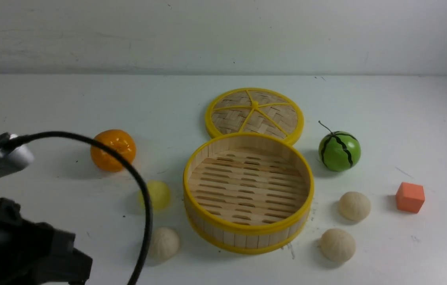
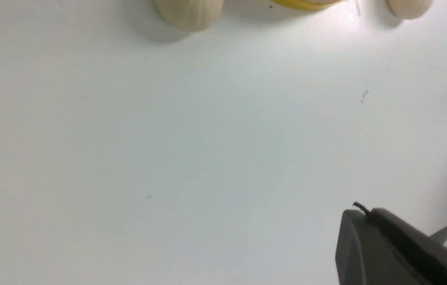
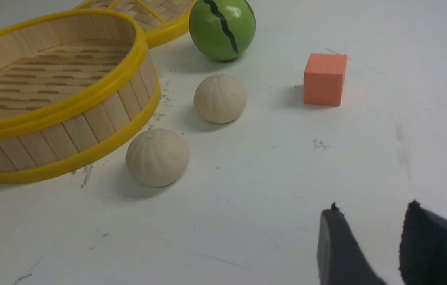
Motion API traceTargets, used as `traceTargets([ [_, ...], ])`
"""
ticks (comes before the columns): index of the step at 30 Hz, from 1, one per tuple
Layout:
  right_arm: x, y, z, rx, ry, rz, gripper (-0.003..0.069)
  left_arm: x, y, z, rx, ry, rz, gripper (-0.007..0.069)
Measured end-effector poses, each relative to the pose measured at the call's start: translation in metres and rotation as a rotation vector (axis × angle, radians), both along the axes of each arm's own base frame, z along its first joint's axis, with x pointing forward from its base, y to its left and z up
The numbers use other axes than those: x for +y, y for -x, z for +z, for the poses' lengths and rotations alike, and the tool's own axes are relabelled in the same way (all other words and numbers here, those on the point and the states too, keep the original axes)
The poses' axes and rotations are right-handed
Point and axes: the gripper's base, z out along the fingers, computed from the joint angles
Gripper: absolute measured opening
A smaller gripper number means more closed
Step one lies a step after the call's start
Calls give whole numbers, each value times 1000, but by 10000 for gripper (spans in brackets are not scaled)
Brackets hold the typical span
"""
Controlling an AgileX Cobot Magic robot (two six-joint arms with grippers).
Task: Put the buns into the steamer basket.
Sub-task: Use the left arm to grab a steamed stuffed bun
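Note:
The steamer basket stands empty in the middle of the table. To its left lie a pale yellow ball and a cream bun. Two more cream buns lie to its right. My left arm fills the lower left corner of the front view. Its gripper is shut on nothing above bare table, well short of the cream bun. My right gripper is open and empty, some way from the nearer bun and the farther one.
The woven lid lies flat behind the basket. An orange tangerine sits at the left, a green watermelon ball and an orange cube at the right. A black cable arcs in front of the left ball and bun.

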Motion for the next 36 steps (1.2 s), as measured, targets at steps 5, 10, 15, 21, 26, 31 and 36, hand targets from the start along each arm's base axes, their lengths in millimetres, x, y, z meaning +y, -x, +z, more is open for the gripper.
traceTargets([
  [5,0,0,0,0,0,0,239,-35,-31,-18,74,-92,-145,-13],
  [10,0,0,0,0,0,0,239,-79,-38,-16,32,-231,-265,-13],
  [15,0,0,0,0,0,0,239,-94,-65,-29,-7,-378,-248,-13],
  [21,0,0,0,0,0,0,239,-105,-95,-67,11,-487,-276,73],
  [26,0,0,0,0,0,0,239,-113,-114,-82,18,-537,-291,209],
  [31,0,0,0,0,0,0,239,-122,-129,-86,13,-540,-291,293],
  [36,0,0,0,0,0,0,239,-118,-136,-95,39,-561,-297,298],
])
